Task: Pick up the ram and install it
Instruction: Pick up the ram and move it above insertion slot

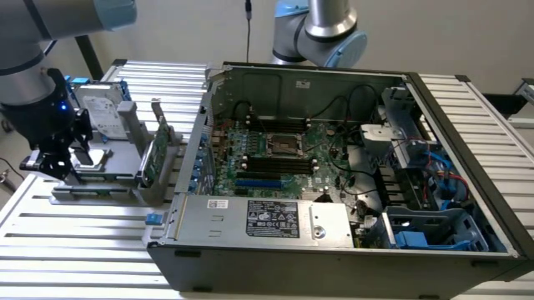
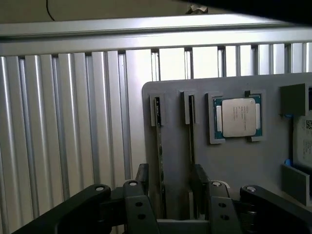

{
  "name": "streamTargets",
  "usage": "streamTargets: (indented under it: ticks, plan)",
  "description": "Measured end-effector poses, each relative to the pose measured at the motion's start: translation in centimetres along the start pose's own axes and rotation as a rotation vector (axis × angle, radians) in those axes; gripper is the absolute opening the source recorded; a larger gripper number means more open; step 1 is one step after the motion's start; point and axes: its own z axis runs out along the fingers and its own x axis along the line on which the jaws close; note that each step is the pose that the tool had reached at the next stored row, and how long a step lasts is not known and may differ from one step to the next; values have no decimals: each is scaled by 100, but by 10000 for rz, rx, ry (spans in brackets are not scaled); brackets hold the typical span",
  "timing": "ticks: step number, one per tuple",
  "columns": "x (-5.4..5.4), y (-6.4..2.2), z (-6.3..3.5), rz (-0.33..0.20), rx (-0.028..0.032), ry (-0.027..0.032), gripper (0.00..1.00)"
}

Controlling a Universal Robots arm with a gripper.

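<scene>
Two rams stand on edge in slots of the grey parts holder (image 2: 175,122): a long green stick (image 2: 158,161) and a second one (image 2: 191,131) beside it. My gripper (image 2: 170,178) hangs low over them, open. Its black fingers (image 2: 146,187) stand to either side of the two sticks, and I cannot tell whether they touch them. In the exterior view the gripper (image 1: 54,165) is at the left, over the front of the holder (image 1: 109,190). The open computer case (image 1: 334,244) lies to its right, with black memory slots (image 1: 279,164) on the motherboard.
A processor (image 2: 237,117) sits in a recess next to the sticks. On the holder also stand a hard drive (image 1: 104,115) and an upright green expansion card (image 1: 154,156). A second arm (image 1: 321,31) rises behind the case. Everything rests on a ribbed metal table (image 1: 84,250).
</scene>
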Motion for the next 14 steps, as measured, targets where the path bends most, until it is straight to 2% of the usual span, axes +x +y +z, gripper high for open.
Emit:
streamTargets:
  ticks: [6,14]
  plan:
    - [32,-5,100,-83,11,3,48]
    - [59,-8,196,-314,126,5,48]
